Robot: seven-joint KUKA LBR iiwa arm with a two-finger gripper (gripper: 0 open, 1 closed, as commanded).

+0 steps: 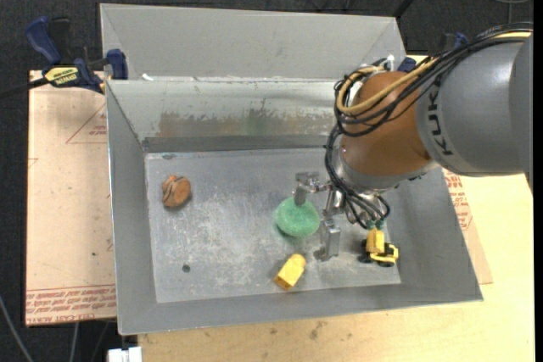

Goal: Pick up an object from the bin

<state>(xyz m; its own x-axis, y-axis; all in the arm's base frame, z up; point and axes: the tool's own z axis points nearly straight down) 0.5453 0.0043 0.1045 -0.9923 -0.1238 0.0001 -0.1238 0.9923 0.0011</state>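
Camera view: jaws spread, released, straddling right part of green round lump (295, 220) on bin (212, 267) floor, right of middle, toward near edge. Lump sits off-centre between them. Judgement: shift jaws slightly toward left wall before clenching, else lump may squirt out. Yellow block (290, 271) near front edge and yellow-black toy (380, 251) toward right wall: keep clear. Brown lump (175, 191) well apart, by left wall.

One camera, high above the grey bin (229, 250), angled slightly sideways, arm (479, 110) at right
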